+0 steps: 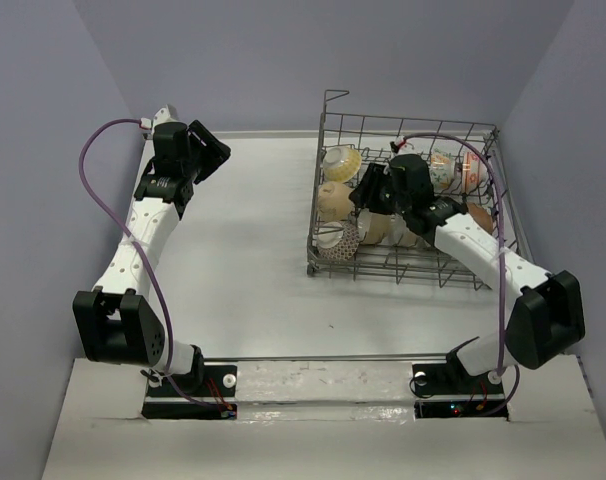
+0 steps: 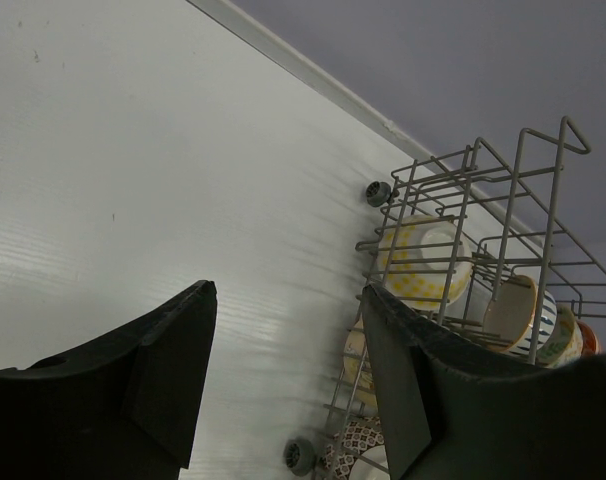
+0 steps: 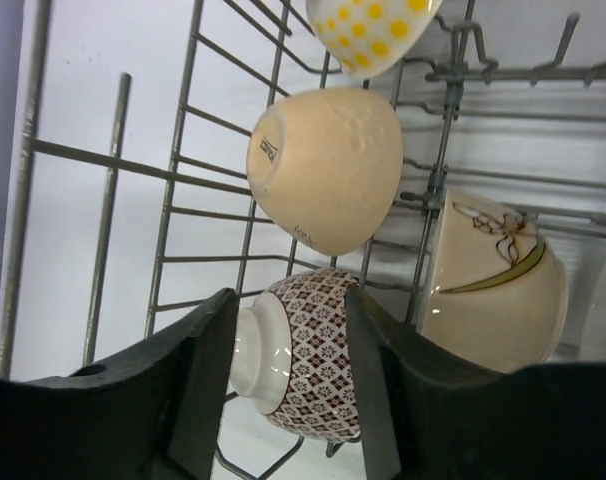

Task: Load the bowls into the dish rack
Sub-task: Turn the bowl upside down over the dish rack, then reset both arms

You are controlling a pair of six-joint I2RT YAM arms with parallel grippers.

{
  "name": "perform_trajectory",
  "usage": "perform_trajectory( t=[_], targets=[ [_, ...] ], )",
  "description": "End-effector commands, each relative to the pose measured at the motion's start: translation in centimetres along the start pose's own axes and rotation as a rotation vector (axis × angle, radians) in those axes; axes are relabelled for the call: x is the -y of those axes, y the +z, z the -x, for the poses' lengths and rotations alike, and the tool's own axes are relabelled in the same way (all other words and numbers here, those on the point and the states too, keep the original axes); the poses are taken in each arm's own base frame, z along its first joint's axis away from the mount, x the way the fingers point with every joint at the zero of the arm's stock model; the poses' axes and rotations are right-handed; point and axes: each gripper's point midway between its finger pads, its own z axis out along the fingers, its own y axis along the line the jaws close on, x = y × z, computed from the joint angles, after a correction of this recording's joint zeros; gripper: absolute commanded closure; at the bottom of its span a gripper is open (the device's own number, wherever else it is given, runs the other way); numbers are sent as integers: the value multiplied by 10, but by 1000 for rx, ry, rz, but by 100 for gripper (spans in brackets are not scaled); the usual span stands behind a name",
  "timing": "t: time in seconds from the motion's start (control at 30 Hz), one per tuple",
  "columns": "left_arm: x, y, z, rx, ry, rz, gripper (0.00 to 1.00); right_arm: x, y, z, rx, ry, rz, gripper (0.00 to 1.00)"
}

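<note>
The grey wire dish rack (image 1: 383,272) stands at the far right of the table and holds several bowls on their sides. At its left end are a yellow-dotted bowl (image 1: 341,158), a tan bowl (image 1: 333,200) and a brown-patterned bowl (image 1: 338,240). My right gripper (image 1: 368,195) is above the rack, open and empty. In the right wrist view its gripper (image 3: 288,300) frames the patterned bowl (image 3: 313,350), which lies lower in the rack. The tan bowl (image 3: 328,165) and a cream floral bowl (image 3: 493,280) lie beside it. My left gripper (image 1: 215,155) is open and empty at the table's far left.
More bowls, one orange (image 1: 473,172), sit at the rack's right end, partly hidden by my right arm. The left wrist view shows its open gripper (image 2: 288,290) over bare white table, with the rack (image 2: 543,200) and the yellow-dotted bowl (image 2: 423,260) at right. Walls enclose the table.
</note>
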Motion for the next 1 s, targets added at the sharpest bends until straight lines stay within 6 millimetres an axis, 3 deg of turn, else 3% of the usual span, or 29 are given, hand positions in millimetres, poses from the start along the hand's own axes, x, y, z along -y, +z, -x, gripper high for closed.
perform_trajectory(
  t=[0.0, 0.07, 0.1, 0.17, 0.27, 0.37, 0.4, 0.43, 0.6, 0.73, 0.97],
  targets=[
    [27, -13, 23, 59, 26, -75, 31, -16, -17, 44, 112, -51, 3, 43],
    [32, -15, 25, 61, 38, -86, 31, -24, -30, 64, 169, -78, 15, 32],
    [36, -18, 24, 59, 54, -98, 31, -28, -40, 80, 216, -95, 15, 17],
    [43, -20, 22, 47, 81, -122, 27, -31, -50, 93, 261, -110, 10, 0],
    [59, -29, 14, 37, 139, -169, 21, -39, -72, 111, 335, -140, 42, 0],
    [80, -39, 2, 24, 211, -230, 13, -33, -85, 120, 391, -145, 14, 0],
    [85, -42, -1, 19, 228, -245, 11, -36, -97, 126, 431, -146, 31, 0],
    [96, -48, -10, 2, 250, -272, 10, -35, -103, 128, 448, -159, 33, 0],
    [119, -70, -16, 28, 318, -308, 3, -25, -126, 123, 493, -157, 30, 0],
    [127, -84, -17, 46, 338, -341, 1, -21, -148, 120, 524, -152, 38, 0],
    [133, -98, -14, 66, 353, -380, 1, -23, -157, 124, 523, -164, 36, 0]
  ],
)
